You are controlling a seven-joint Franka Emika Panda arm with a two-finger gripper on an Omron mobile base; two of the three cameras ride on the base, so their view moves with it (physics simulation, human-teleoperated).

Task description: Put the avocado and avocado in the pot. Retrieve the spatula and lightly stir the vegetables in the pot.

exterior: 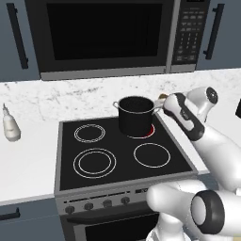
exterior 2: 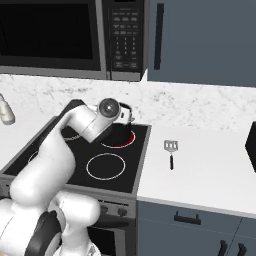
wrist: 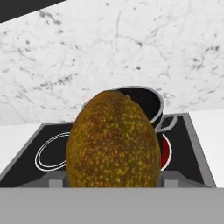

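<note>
Right now a black glass cooktop (exterior: 66,176) is seen set into a white counter (exterior 2: 210,170), with a marbled backsplash (wrist: 131,43) behind it and a dark microwave (exterior: 103,37) mounted above. Four ringed burners are marked on the glass; the far right one glows red, and the pot (exterior: 135,114) is seated on it. In the hand view the avocado (wrist: 113,142) is clamped in the gripper (wrist: 113,183), pinched from both sides, its speckled brown-green skin crowding the foreground. Beyond the hand and a little to its right the pot's open mouth is seen, dark inside, one loop handle turned toward the counter side. From the left base view the hand is placed just beside the pot's right rim, at about rim height, not yet over the opening.

Off to the hand's right, well apart from the pot, the spatula (exterior 2: 171,153) is laid flat on the counter, blade toward the backsplash, with bare counter around it. The near burners are left uncovered. A pale bottle (exterior: 10,124) is stood on the counter far to the left, and a dark object (exterior 2: 251,145) is cut off at the counter's right edge. Grey cabinet doors (exterior 2: 200,40) are hung overhead.
</note>
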